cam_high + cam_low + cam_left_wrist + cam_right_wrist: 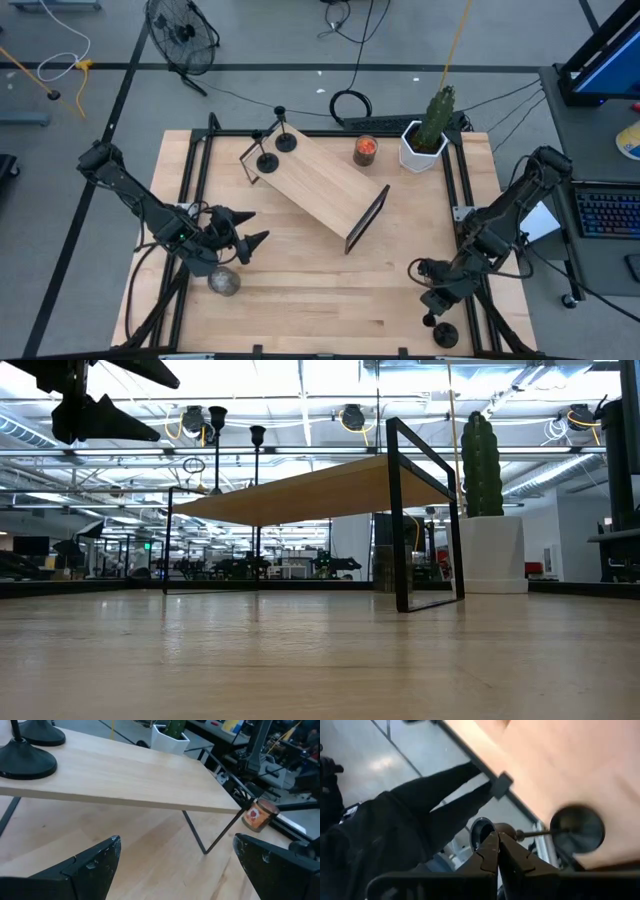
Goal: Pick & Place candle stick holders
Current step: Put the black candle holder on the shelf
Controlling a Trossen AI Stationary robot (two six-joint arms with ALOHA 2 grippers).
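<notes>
- Your right gripper [432, 300] is sitting at the table's near right corner, fingers pinched fully together. From the right wrist view, they're closing on the thin stem of a candle stick holder [576, 829], disc base just beyond the fingertips. Whether the stem is really clamped or only touched, I cannot tell.
- In the high view a dark disc [445, 335] is showing just behind that gripper at the table edge, probably the same holder.
- Your left gripper [247, 228] is idling with its fingers spread wide, holding nothing, aimed at the wooden shelf [325, 185] just ahead of it.
- Two holders [268, 160] are already standing upright at the shelf's far end, well ahead of the left gripper and far across the table from the right one.
- My read on progress: two placed, one in hand-off stage. Lifting, carrying to the shelf and setting it down are all remaining.
- The white pot [420, 150] and the orange jar [365, 150] are sitting beyond the shelf, not in play.
</notes>
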